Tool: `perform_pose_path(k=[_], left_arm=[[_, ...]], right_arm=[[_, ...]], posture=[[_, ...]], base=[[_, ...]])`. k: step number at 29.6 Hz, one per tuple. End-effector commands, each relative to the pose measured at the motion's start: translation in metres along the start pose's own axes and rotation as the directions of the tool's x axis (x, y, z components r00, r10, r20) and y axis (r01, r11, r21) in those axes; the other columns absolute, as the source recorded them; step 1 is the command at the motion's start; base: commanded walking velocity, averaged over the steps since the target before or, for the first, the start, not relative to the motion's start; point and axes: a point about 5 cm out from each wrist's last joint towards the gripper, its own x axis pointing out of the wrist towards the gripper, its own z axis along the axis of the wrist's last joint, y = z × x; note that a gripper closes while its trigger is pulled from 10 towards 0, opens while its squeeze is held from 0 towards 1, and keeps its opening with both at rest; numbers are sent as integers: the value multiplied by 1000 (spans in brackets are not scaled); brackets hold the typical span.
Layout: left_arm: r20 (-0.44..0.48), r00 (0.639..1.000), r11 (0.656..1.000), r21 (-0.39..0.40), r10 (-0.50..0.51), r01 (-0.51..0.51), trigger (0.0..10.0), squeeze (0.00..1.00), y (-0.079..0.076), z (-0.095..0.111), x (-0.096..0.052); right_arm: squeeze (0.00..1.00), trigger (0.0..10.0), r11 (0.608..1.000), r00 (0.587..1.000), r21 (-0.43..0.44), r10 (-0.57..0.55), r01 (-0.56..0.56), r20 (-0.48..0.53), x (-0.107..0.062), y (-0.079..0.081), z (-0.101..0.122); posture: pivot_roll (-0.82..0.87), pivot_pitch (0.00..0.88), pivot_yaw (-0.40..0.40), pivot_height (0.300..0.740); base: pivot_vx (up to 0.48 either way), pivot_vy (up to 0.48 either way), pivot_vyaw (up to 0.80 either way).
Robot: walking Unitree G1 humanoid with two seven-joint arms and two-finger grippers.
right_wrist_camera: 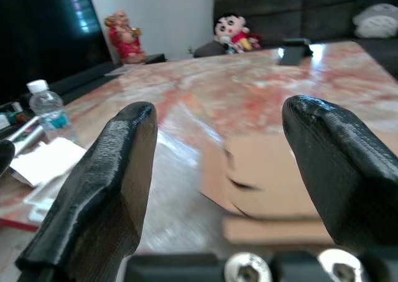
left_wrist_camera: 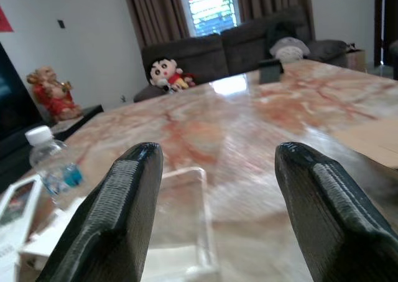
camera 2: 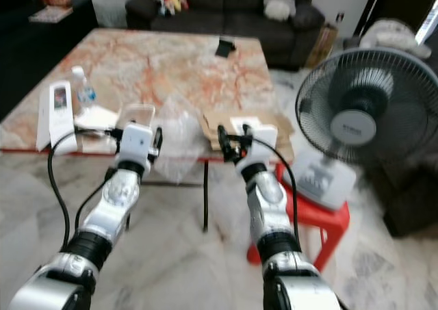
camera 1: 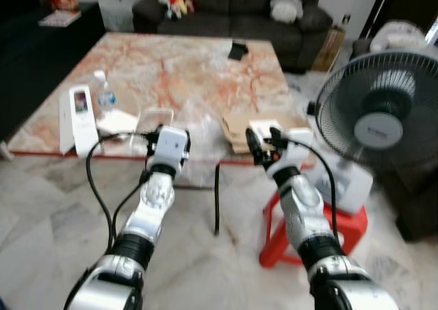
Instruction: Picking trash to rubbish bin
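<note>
Marble desk [camera 1: 185,70] ahead, pink-veined, stretching away toward a dark sofa [camera 1: 233,12] at the far side. Left pincer [left_wrist_camera: 214,188] raised at the near edge, fingers [left_wrist_camera: 118,213] spread wide and released, grasping nothing. Just beyond it on the desk, a clear plastic box [camera 1: 156,120], and to its right a crumpled clear bag [camera 2: 179,137] hanging over the near edge. Further left, a water bottle [camera 1: 102,94] standing upright with a white cap, white papers [camera 1: 118,123] lying beside it, and a white carton [camera 1: 81,118] lying flat at the near left corner. Right pincer [right_wrist_camera: 214,164] likewise held up at the near edge, fingers [right_wrist_camera: 326,164] parted and empty, pointed over flat cardboard [right_wrist_camera: 267,176] lying on the near right part of the desk. Flat white patch on that cardboard. Small dark object [camera 1: 237,50] near the far edge, too blurred to identify. Plush doll [left_wrist_camera: 166,73] seated on the sofa at the far left, grey cushion [camera 1: 286,7] further right. Standing fan [camera 1: 387,108] to the right of the desk, on a red stool [camera 1: 315,231] on the pale tiled floor [camera 1: 41,207]. Red figurine [right_wrist_camera: 124,36] on a dark cabinet [camera 1: 41,57] at the far left.
</note>
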Motion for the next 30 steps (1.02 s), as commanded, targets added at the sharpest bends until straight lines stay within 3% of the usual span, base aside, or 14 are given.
perform_pose_path(k=[1, 17, 25, 30], left_arm=[[4, 1000, 1000, 5, 11, -11, 10000, 0, 7, 3, 2], [38, 998, 996, -75, -39, 42, 10000, 0, 3, 11, 3], [71, 986, 978, -137, -149, 158, 10000, 0, -11, 20, 3], [95, 973, 961, -164, -210, 224, 10000, 0, -16, 25, 0]], right_arm=[[0, 10000, 1000, 1000, 3, 26, -26, 9, 5, 9, 4], [0, 10000, 999, 1000, 28, 26, -26, 3, 5, 11, 2], [0, 10000, 999, 999, 25, 35, -35, 4, 5, 12, 2], [0, 10000, 999, 999, 25, 37, -37, 2, 5, 12, 1]], posture=[[-95, 0, -67, 740], [-90, 0, -73, 740], [-91, 0, -74, 740], [-91, 0, -74, 740]], base=[[428, 0, 0], [429, 0, 0], [390, 0, -163], [0, 0, 0]])
